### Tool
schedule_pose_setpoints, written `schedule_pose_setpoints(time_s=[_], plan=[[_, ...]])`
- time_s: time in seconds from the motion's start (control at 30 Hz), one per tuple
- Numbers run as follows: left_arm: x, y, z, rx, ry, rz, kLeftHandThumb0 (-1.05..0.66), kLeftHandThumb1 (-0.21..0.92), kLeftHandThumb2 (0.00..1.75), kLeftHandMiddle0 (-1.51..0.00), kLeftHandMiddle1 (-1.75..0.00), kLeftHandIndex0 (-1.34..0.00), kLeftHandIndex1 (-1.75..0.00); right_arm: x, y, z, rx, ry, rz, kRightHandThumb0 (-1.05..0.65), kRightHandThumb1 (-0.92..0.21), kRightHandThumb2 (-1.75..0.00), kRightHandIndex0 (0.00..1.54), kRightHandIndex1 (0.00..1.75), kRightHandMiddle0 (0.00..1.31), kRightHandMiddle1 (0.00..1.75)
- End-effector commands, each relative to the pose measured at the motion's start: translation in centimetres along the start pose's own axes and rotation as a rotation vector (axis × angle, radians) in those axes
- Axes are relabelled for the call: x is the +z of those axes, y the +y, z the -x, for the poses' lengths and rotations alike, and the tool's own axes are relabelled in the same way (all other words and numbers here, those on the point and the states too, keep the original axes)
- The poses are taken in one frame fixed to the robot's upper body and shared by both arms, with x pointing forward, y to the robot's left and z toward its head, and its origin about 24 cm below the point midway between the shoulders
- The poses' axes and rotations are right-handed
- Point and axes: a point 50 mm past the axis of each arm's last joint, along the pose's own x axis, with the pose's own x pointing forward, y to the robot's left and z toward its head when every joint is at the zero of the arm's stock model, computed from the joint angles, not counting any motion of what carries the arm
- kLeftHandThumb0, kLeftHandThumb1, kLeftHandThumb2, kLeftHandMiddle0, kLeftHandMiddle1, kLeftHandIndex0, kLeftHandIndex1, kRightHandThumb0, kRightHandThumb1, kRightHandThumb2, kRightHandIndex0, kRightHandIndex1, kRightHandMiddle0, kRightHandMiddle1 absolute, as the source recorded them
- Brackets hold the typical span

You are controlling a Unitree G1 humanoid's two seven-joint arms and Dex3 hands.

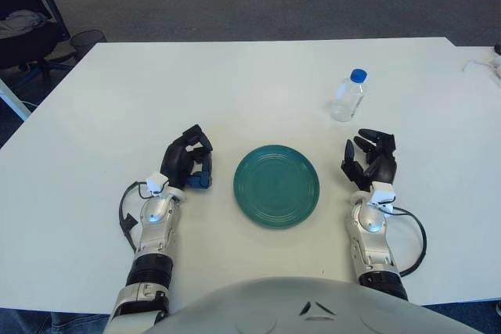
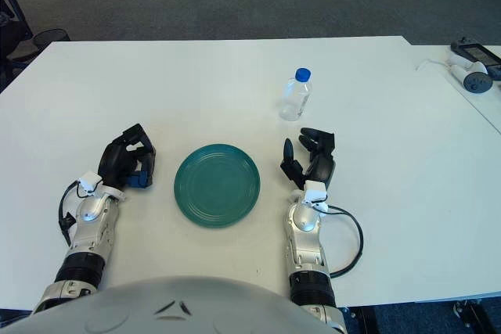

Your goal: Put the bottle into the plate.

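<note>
A clear plastic bottle [image 1: 347, 97] with a blue cap stands upright on the white table [image 1: 235, 91], right of centre and beyond my right hand. A round teal plate [image 1: 276, 185] lies flat and bare near the table's front, between my two hands. My right hand [image 1: 369, 160] is moving low over the table just right of the plate, its fingers spread and holding nothing, a short way in front of the bottle. My left hand [image 1: 188, 163] rests on the table left of the plate with its fingers curled and holding nothing.
A white device with a cable [image 2: 472, 76] lies at the far right on a neighbouring table. An office chair [image 1: 23, 25] and a dark bin [image 1: 86, 40] stand on the floor beyond the table's left corner.
</note>
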Motion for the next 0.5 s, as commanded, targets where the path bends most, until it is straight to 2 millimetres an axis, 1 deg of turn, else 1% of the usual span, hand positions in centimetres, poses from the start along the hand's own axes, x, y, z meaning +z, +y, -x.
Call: schedule_pose_setpoints(time_s=[0.0, 0.07, 0.1, 0.17, 0.27, 0.3, 0.33, 0.37, 0.4, 0.47], plan=[[-3.4, 0.2, 1.9, 0.05, 0.165, 0.067, -0.61, 0.04, 1.66, -1.32, -1.75, -0.85, -1.75, -6.1, -2.7, 4.2, -0.095, 0.333, 0.149, -0.58, -0.66, -0.66, 0.06, 0.79, 0.01, 0.91], [-3.4, 0.2, 1.9, 0.051, 0.166, 0.065, -0.61, 0.04, 1.65, -1.31, -1.75, -0.85, -1.75, -6.5, -3.5, 3.6, -0.098, 0.322, 0.194, -0.6, -0.67, -0.63, 0.06, 0.73, 0.0, 0.84], [-3.5, 0.2, 1.9, 0.052, 0.166, 0.064, -0.61, 0.04, 1.65, -1.31, -1.75, -0.85, -1.75, -6.6, -3.7, 3.4, -0.099, 0.318, 0.209, -0.62, -0.69, -0.6, 0.06, 0.68, 0.0, 0.8], [-3.5, 0.2, 1.9, 0.054, 0.17, 0.064, -0.61, 0.04, 1.65, -1.31, -1.75, -0.85, -1.75, -6.7, -3.7, 3.4, -0.096, 0.308, 0.241, -0.65, -0.7, -0.58, 0.05, 0.6, 0.0, 0.72], [-3.6, 0.2, 1.9, 0.056, 0.173, 0.065, -0.61, 0.04, 1.66, -1.31, -1.75, -0.85, -1.75, -7.2, -4.0, 3.1, -0.069, 0.315, 0.272, -0.73, -0.78, -0.45, 0.04, 0.31, 0.0, 0.48], [-3.5, 0.2, 1.9, 0.055, 0.171, 0.064, -0.61, 0.04, 1.66, -1.31, -1.75, -0.85, -1.75, -7.8, -4.3, 2.8, -0.05, 0.329, 0.281, -0.73, -0.79, -0.44, 0.04, 0.29, 0.0, 0.45], [-3.5, 0.2, 1.9, 0.054, 0.168, 0.062, -0.61, 0.04, 1.66, -1.31, -1.75, -0.85, -1.75, -8.2, -4.5, 2.5, -0.026, 0.335, 0.283, -0.77, -0.82, -0.39, 0.03, 0.19, 0.0, 0.35], [-3.5, 0.1, 1.9, 0.054, 0.166, 0.06, -0.61, 0.04, 1.66, -1.31, -1.75, -0.85, -1.75, -8.4, -4.7, 2.3, -0.009, 0.339, 0.285, -0.79, -0.84, -0.36, 0.02, 0.15, 0.0, 0.28], [-3.5, 0.1, 1.9, 0.053, 0.165, 0.059, -0.61, 0.04, 1.66, -1.31, -1.75, -0.85, -1.75, -8.5, -4.8, 2.1, 0.006, 0.338, 0.284, -0.83, -0.87, -0.3, 0.01, 0.1, 0.0, 0.18], [-3.4, 0.1, 1.9, 0.054, 0.167, 0.059, -0.61, 0.04, 1.66, -1.32, -1.75, -0.85, -1.75, -8.6, -5.0, 1.8, 0.029, 0.332, 0.279, -0.89, -0.89, -0.23, 0.0, 0.04, 0.0, 0.07]])
